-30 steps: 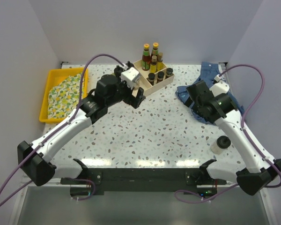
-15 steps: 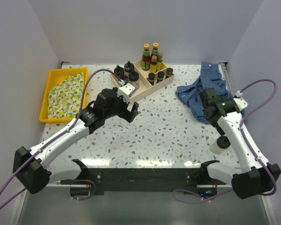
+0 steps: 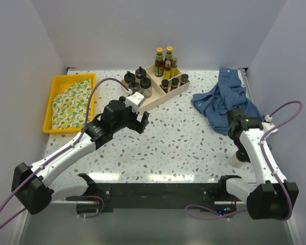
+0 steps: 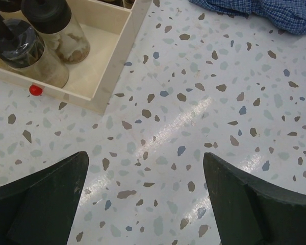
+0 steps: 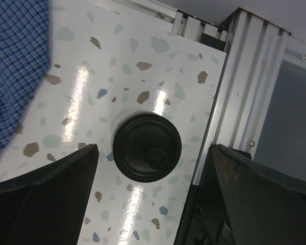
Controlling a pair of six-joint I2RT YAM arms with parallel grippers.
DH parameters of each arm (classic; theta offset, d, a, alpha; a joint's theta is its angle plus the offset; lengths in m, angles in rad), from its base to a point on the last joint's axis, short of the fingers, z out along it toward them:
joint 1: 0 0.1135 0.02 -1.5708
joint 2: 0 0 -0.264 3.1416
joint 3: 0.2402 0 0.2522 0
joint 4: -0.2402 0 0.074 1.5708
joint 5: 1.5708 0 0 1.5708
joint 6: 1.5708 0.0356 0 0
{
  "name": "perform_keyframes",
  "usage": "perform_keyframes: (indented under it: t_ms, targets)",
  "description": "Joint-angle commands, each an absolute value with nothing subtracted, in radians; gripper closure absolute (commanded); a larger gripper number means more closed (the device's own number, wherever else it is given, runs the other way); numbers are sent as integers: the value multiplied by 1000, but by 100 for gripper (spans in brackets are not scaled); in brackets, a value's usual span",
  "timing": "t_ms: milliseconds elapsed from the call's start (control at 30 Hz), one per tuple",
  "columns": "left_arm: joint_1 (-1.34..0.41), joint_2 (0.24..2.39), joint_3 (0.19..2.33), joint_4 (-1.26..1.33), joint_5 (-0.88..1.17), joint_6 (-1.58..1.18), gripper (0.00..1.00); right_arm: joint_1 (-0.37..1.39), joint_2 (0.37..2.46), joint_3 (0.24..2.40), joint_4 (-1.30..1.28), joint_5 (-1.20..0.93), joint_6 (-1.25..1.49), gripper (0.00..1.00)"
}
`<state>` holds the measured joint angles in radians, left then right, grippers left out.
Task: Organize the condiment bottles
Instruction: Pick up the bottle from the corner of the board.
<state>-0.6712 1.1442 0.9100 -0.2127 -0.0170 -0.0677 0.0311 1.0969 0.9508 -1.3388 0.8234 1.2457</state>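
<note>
The squat clear black-lidded jar stands upright, lid up, at the near right, under the right gripper, spread wide and empty; the left gripper likewise.

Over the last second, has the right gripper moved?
Yes: right gripper drew back off the blue cloth toward the near edge, above the lone jar.
</note>
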Motion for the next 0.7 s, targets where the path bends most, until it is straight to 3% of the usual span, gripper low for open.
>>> perform_keyframes:
  t_ms: [0, 400, 667]
  targets:
    - [-678, 1120, 879, -121, -80, -66, 0, 9, 1115, 887, -1342, 848, 1281, 1]
    - [-686, 1115, 873, -107, -115, -58, 0, 6, 1052, 741, -1083, 792, 1178, 5]
    - [-687, 1100, 877, -117, -132, -61, 0, 5, 1060, 710, -1075, 831, 1203, 32]
